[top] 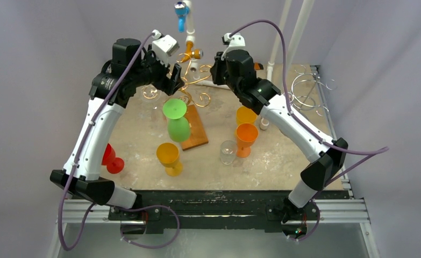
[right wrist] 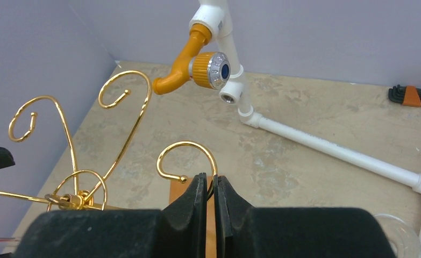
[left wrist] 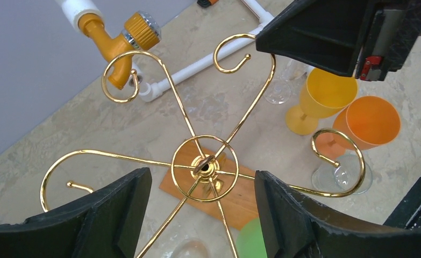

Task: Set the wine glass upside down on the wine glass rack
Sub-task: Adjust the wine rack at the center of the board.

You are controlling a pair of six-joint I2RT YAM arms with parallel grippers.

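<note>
Top external | left arm (top: 98,126) arched over rack (left wrist: 204,167) | right fingers (right wrist: 197,199) pinch rack

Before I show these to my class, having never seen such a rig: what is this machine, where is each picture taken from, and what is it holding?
It is two robot arms bolted to the edge of a table. One picture looks down from above; the other two come from a camera on each wrist. The left hand is open above a gold rack. The right hand is shut on one of that rack's wire arms. On it are a yellow glass, an orange glass, a clear glass and a red glass; a green glass is upside down at the rack.
</note>
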